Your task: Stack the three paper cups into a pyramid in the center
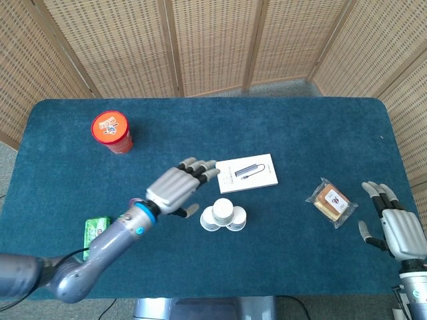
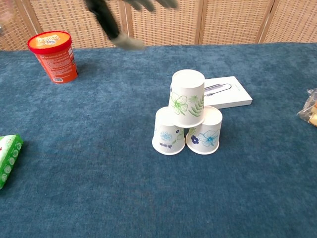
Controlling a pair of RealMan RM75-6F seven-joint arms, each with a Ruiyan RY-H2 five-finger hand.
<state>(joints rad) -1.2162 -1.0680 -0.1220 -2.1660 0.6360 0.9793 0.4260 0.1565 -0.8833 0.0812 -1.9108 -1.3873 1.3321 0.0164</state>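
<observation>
The paper cups [image 2: 188,119] stand stacked as a pyramid mid-desk [image 1: 320,127], upright, just right of the left hand [image 1: 177,187], which hangs released, fingers spread; the right hand [image 1: 400,230] rests empty, well apart.

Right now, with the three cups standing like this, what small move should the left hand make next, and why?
Probably draw the left hand further away to the left and rest it. The top cup already sits upside down across the two bottom cups, apparently upright, and the hand is open and clear of them, so the pyramid looks finished.
</observation>
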